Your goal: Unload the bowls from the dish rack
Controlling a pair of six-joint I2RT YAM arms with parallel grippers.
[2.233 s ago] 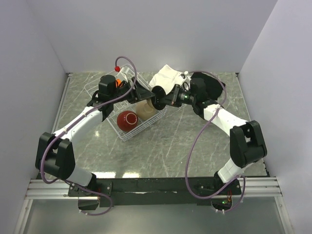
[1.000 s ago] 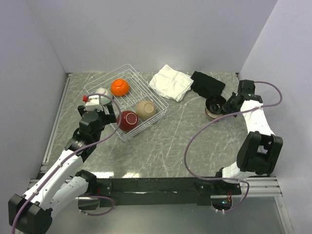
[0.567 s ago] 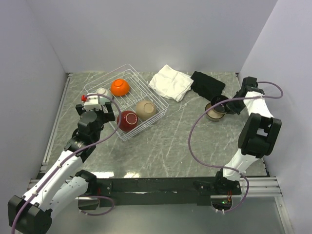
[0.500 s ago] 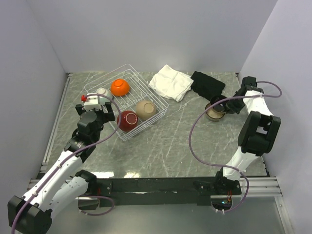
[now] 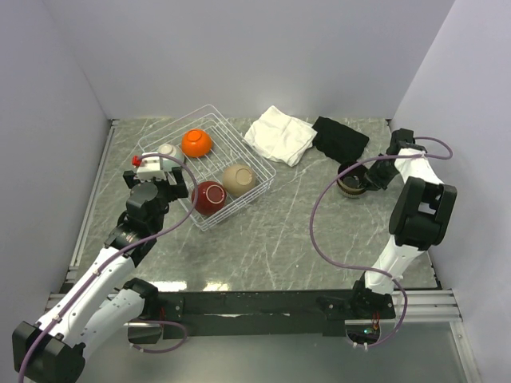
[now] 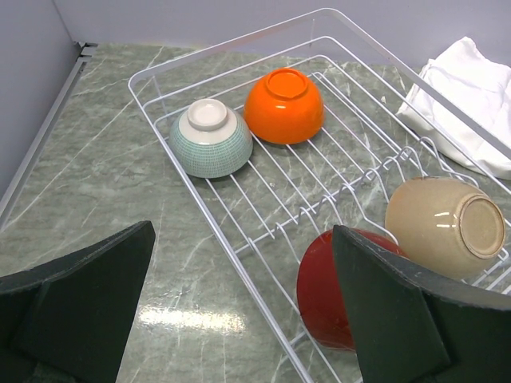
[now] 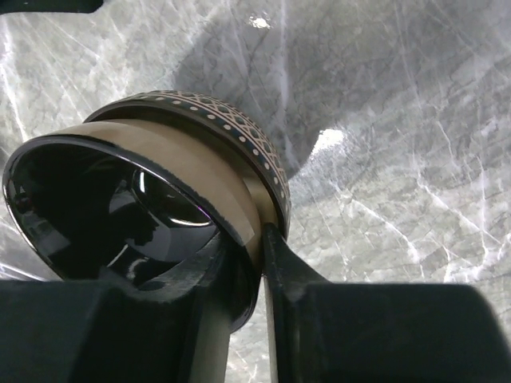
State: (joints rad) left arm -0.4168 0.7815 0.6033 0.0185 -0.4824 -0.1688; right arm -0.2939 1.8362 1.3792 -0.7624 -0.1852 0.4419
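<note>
Right arm reaches toward the tabletop's far-right corner, its hand (image 7: 249,241) narrowly straddling the rim of the dark-lined bowl (image 7: 112,207), which is nested in a patterned bowl (image 7: 239,134); whether it grips, I can't tell. Left hand (image 6: 243,235) gapes wide and empty beside the dish rack (image 5: 233,145), which holds four bowls (image 6: 283,108).

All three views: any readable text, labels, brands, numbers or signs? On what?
No readable text in any view.
Dark brown patterned bowl: a band of dots and lattice only, no letters.
Tan bowl with a glossy dark inside: plain.
Orange bowl, blue-green bowl, red bowl, beige bowl: unmarked.
White wire dish rack, folded white cloth: unmarked.
</note>
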